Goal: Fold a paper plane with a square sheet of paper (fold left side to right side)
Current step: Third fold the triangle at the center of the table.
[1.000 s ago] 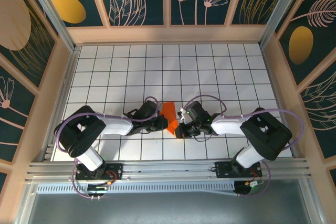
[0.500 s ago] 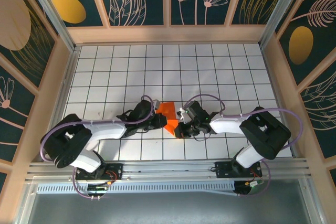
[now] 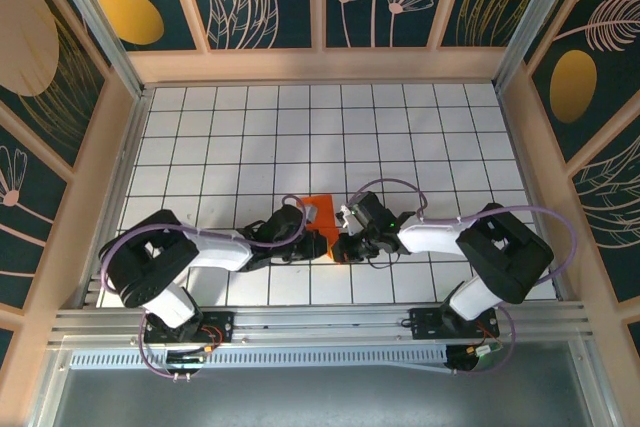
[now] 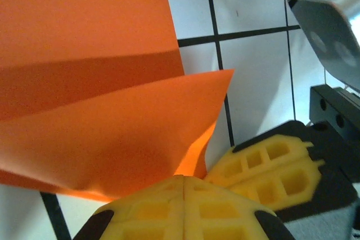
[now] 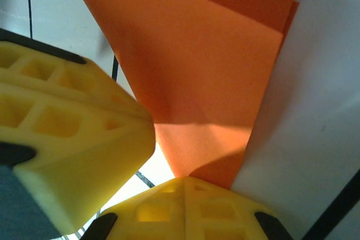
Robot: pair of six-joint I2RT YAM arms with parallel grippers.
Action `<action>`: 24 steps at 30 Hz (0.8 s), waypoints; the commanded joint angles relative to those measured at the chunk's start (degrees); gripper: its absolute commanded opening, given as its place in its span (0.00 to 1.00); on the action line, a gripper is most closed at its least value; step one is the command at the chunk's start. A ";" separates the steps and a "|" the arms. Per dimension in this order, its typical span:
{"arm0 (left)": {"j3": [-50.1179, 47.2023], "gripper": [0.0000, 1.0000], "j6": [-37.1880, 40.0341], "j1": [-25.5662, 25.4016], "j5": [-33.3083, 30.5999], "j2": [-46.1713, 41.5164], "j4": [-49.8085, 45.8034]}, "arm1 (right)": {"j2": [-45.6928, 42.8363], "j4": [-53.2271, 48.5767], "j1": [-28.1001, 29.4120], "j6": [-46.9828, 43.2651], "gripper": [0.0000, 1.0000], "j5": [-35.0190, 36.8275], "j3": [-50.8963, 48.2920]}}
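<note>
Tiled table (image 3: 450,147) — one paper (image 3: 322,207), two claws (image 4: 184,186) (image 5: 184,186)

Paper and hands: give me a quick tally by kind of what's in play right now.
Folded orange paper: 1
Hands: 2, the left hand and the right hand, both shut, only the right one pinching the paper
Total: 3

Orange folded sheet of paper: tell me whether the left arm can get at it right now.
Probably yes: the left tool looks shut beside the orange folded paper sheet, with nothing between them. The right tool pinches it close beside.
</note>
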 commanded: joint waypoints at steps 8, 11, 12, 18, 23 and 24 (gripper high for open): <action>1.08 0.06 -1.79 -0.13 -2.14 2.65 2.42 | 3.71 -7.47 0.04 0.30 0.00 9.16 -1.23; 0.89 0.06 -2.05 -0.16 -3.24 3.00 1.28 | 4.12 -8.19 0.06 0.03 0.00 9.33 -1.10; 0.89 0.06 -2.11 -0.19 -3.70 3.09 0.76 | 4.37 -8.76 0.12 -0.19 0.00 9.50 -0.92; 0.12 0.06 -3.00 -0.14 -6.58 2.98 -1.11 | 5.24 -11.55 0.25 -0.93 0.00 11.09 0.29; 0.08 0.06 -4.24 -0.07 -7.48 3.57 -2.33 | 5.75 -12.36 0.26 -1.10 0.00 11.35 0.84; 0.10 0.07 -4.41 -0.02 -7.69 3.74 -2.45 | 5.91 -12.62 0.26 -1.18 0.00 11.36 0.94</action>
